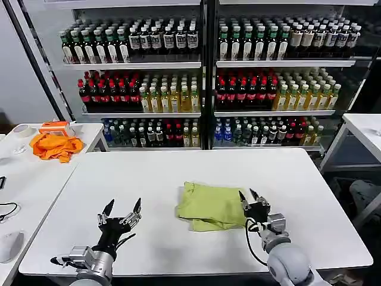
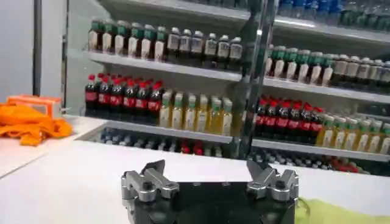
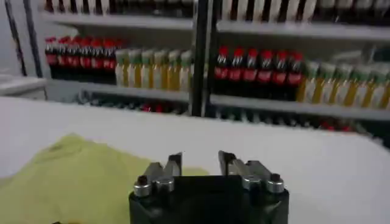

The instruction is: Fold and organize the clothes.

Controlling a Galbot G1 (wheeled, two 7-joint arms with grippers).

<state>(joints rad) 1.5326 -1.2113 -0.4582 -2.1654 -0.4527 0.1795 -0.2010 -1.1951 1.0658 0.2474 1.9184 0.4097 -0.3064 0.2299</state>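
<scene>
White table (image 1: 178, 173): broad bare surface on every side of the one item lying on it; its near edge runs just in front of both arms, its far edge lies before the drinks cooler (image 1: 202, 77).

Lime T-shirt (image 1: 211, 207): folded into a compact, roughly square bundle, right of the table's centre and toward the near edge, lying flat, with open tabletop to its left and behind it. A corner of it shows in the left wrist view (image 2: 341, 213) (low, beside the gripper body).

Right gripper (image 1: 253, 198): at the shirt's right edge, fingers pointing up and parted by a narrow gap, nothing between them (image 3: 200, 163); whether it touches the cloth cannot be told.

Left gripper (image 1: 122, 208): over bare table, well apart from the shirt, near the front edge; fingers spread wide and empty (image 2: 210, 173).

Side table (image 1: 36, 179): to the left, carrying an orange cloth (image 1: 55, 145).
</scene>
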